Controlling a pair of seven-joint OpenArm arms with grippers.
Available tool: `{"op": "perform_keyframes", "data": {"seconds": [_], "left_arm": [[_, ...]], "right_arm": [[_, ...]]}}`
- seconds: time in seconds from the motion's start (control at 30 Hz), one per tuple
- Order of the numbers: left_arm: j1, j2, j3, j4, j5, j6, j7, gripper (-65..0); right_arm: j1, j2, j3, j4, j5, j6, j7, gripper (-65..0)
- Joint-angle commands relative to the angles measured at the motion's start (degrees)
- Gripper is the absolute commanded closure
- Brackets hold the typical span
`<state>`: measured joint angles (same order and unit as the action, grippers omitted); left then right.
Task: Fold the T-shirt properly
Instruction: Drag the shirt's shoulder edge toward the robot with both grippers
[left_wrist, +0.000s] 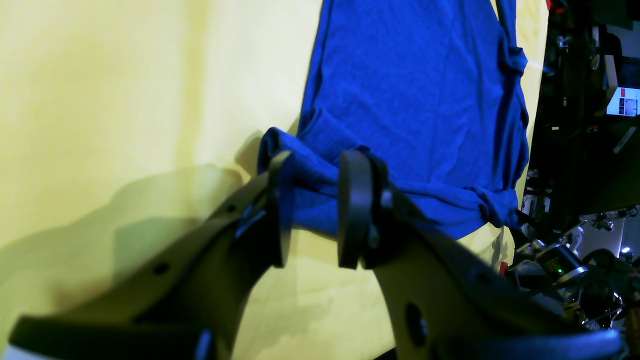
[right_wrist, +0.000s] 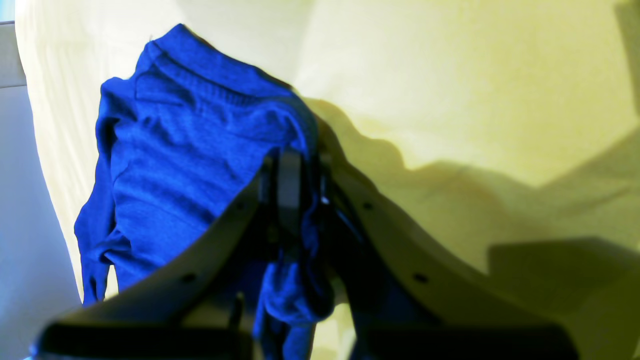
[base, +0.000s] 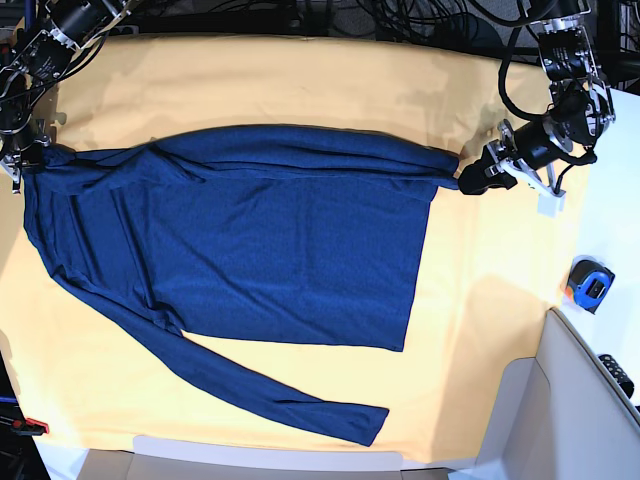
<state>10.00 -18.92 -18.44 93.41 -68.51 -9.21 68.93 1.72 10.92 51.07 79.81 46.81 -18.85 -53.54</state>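
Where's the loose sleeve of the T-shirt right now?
In the base view the loose sleeve of the T-shirt trails diagonally across the yellow-orange table cloth below the body, its cuff near the table's bottom edge.

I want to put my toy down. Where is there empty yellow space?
The yellow cloth is bare along the far edge above the T-shirt, and right of its hem. Near the trailing sleeve it's crowded.
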Motion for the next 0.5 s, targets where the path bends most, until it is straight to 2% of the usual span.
{"op": "perform_keyframes", "data": {"seconds": [0.0, 0.1, 0.2, 0.33, 0.47], "left_arm": [[-0.55, -0.99, -0.07, 0.88, -1.16, -0.33, -0.13, -15.3], [-0.55, -1.08, -0.07, -0.26, -1.07, -0.33, 0.13, -15.6], [-0.81, -1.17, -0.07, -5.89, -1.07, -0.33, 4.0, -18.2], [-0.9, -0.99, -0.07, -10.37, -1.16, -0.41, 4.52, -21.6], [-0.9, -0.82, -0.07, -10.99, -1.25, -0.5, 4.79, -21.9]], "right_arm": [[-0.09, -0.15, -0.3, -0.21, -0.61, -1.06, -2.86, 0.0], [-0.09, -0.15, -0.3, -0.21, -0.61, -1.06, -2.77, 0.0], [-0.09, -0.15, -0.3, -0.21, -0.61, -1.06, -2.77, 0.0], [-0.18, -0.15, -0.3, -0.21, -0.61, -1.06, -2.77, 0.0], [-0.18, -0.15, -0.3, -0.21, -0.61, -0.97, -2.77, 0.0]]}}
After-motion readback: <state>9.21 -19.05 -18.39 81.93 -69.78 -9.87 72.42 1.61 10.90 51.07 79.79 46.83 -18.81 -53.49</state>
